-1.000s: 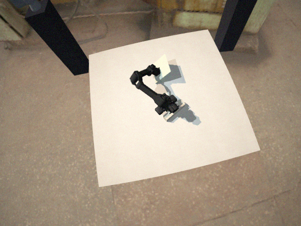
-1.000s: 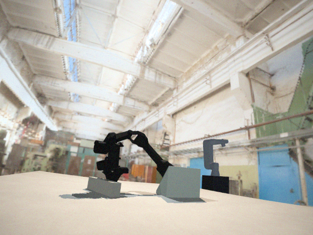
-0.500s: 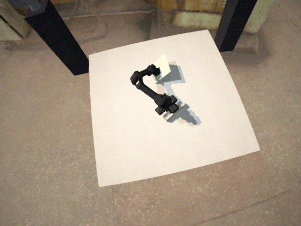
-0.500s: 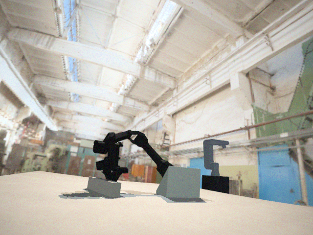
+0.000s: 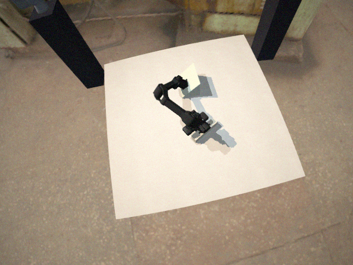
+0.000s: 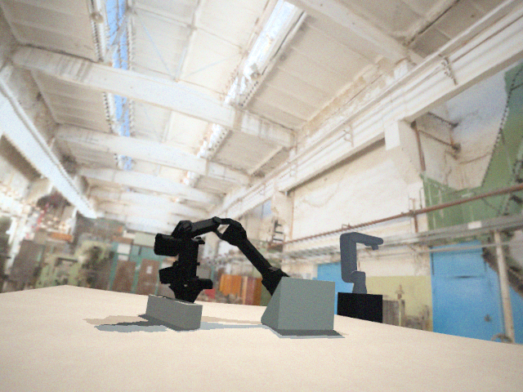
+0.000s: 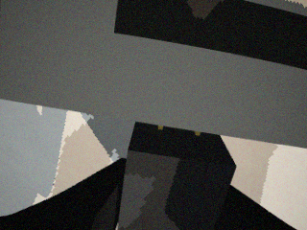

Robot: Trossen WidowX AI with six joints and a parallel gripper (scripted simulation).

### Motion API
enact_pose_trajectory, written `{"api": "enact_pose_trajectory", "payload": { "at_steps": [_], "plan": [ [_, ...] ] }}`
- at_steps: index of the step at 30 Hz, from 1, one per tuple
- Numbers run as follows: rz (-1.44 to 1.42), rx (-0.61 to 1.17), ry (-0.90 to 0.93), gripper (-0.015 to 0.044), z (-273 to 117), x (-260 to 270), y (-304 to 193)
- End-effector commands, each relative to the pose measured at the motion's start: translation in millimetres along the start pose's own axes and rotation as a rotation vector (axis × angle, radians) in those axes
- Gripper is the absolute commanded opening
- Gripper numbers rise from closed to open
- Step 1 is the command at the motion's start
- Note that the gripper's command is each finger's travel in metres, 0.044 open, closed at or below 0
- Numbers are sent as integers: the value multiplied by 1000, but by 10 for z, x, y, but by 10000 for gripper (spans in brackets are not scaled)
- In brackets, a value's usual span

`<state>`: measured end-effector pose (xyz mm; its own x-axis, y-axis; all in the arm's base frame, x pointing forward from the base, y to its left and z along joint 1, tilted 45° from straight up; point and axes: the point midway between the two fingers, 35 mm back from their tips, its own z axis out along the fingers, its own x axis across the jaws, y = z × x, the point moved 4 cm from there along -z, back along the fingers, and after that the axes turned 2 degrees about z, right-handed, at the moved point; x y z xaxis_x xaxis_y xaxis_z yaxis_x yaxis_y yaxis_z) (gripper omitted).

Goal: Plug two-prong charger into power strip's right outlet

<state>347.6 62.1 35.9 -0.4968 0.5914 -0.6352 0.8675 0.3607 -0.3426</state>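
Observation:
The grey power strip (image 5: 209, 133) (image 6: 172, 312) (image 7: 72, 57) lies on the pale table top (image 5: 148, 171) (image 6: 295, 363). My gripper (image 5: 206, 130) (image 6: 184, 297) (image 7: 164, 174) points down at the top of the strip and is shut on the black two-prong charger (image 7: 201, 192). In the wrist view the charger's front meets the strip's lower edge. Only two short brass stubs of the prongs show there; the strip hides the rest. Whether the prongs are in the slots or behind the edge cannot be told. A black area (image 7: 158, 21) shows beyond the strip's grey band.
The arm's base stands beside a tilted wedge-like block (image 5: 193, 77) (image 6: 304, 304), behind the strip in the top view. Two dark posts (image 5: 65, 51) (image 5: 274, 28) stand past the far table edge. A second, blue-grey arm (image 6: 348, 257) stands in the background.

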Motion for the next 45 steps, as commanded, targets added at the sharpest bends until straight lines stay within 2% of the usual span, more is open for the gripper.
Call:
{"api": "enact_pose_trajectory", "payload": {
  "at_steps": [1,45],
  "plan": [
    [-1,1,-2,0,0,0,19],
    [0,1,-2,0,-17,-1,186]
  ]
}}
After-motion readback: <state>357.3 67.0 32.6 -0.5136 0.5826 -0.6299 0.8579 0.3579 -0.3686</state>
